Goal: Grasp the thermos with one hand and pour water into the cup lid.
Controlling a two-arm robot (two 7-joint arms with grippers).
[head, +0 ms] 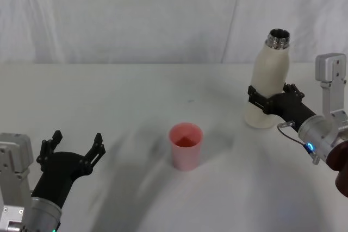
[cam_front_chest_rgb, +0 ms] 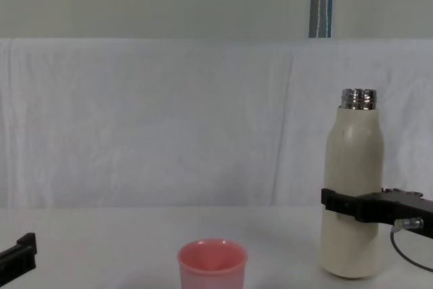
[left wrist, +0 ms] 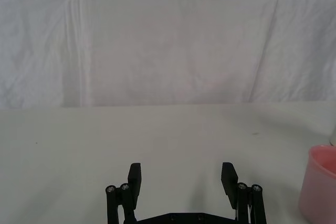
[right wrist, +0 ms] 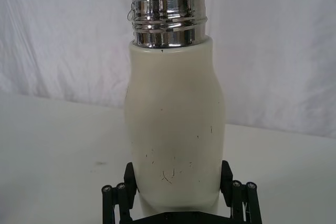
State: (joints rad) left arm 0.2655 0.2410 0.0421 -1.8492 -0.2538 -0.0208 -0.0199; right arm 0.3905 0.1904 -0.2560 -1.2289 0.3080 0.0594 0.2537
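Right gripper (head: 265,100) is clamped on the thermos (head: 269,82), black fingers pressed against both sides of the lower body. In right wrist view the fingers (right wrist: 129,178) hug the cream wall of the thermos (right wrist: 174,129) near its base. Thermos stands upright at table's right side, steel threaded neck on top, mouth open w/ no cap. Chest view: thermos (cam_front_chest_rgb: 352,187) vertical, its bottom at or just above the tabletop, can't tell which; right gripper (cam_front_chest_rgb: 348,204) wraps it roughly a third of the way up.

Cup lid (head: 185,145) sits upright near table centre, well apart from thermos, to its left and closer to the robot. Pink, rim up, inside looks reddish; contents can't be told. Chest view has cup lid (cam_front_chest_rgb: 212,264) low in front, much shorter than the bottle.

Left gripper (head: 76,148) hovers over table's left near edge, fingers spread wide, holding nothing; left wrist view shows left gripper (left wrist: 181,179) w/ bare table between the fingers and cup lid (left wrist: 319,187) off to one side.

White table (head: 136,96), white cloth backdrop (head: 136,14) behind.
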